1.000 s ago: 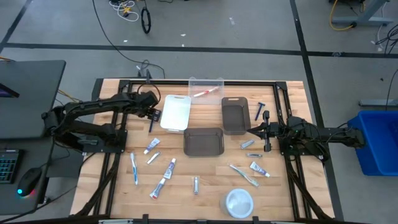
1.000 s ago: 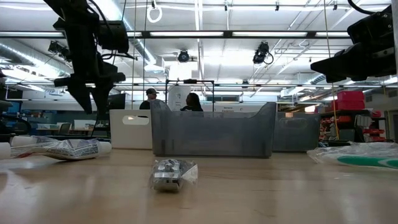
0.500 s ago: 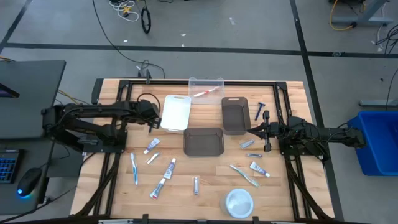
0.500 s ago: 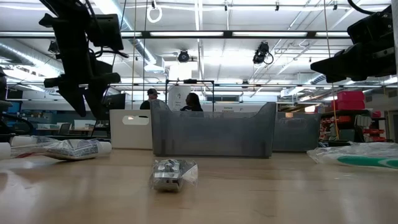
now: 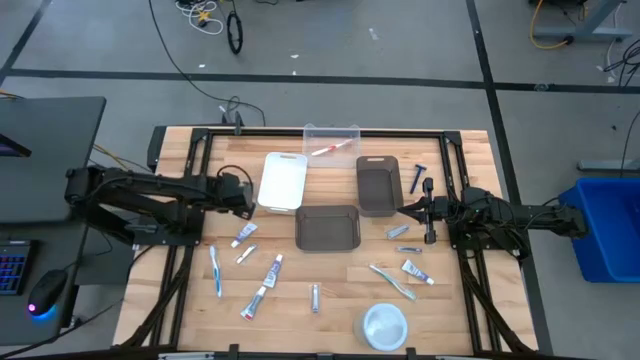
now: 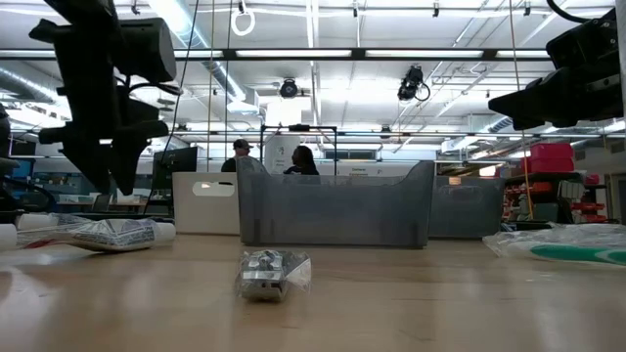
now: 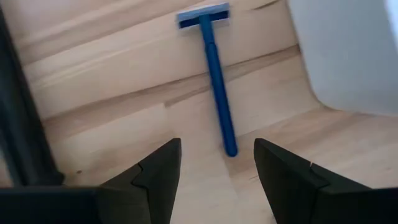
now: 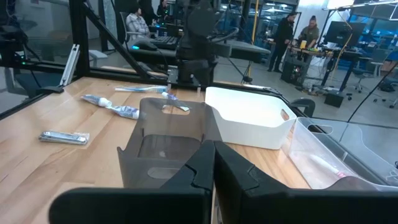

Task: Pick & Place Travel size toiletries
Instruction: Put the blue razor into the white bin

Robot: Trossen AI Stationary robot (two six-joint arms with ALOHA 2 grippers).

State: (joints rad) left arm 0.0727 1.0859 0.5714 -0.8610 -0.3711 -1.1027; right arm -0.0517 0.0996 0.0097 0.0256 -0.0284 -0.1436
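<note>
While the slim blue plastic razor (image 7: 216,74) lies flat on the bare wooden table (image 7: 112,112) just beside the white rectangular plastic bin (image 7: 348,53), it is seen ahead of the left gripper (image 7: 216,171), whose dark fingers (image 7: 158,171) are spread apart and empty. The right gripper (image 8: 214,165) is held clenched on nothing above the table's right side.

A robotics lab or workshop: strip lights (image 6: 323,54) overhead, cables (image 5: 200,15) across a taped concrete floor (image 5: 420,50), people at monitors (image 8: 345,31).
</note>
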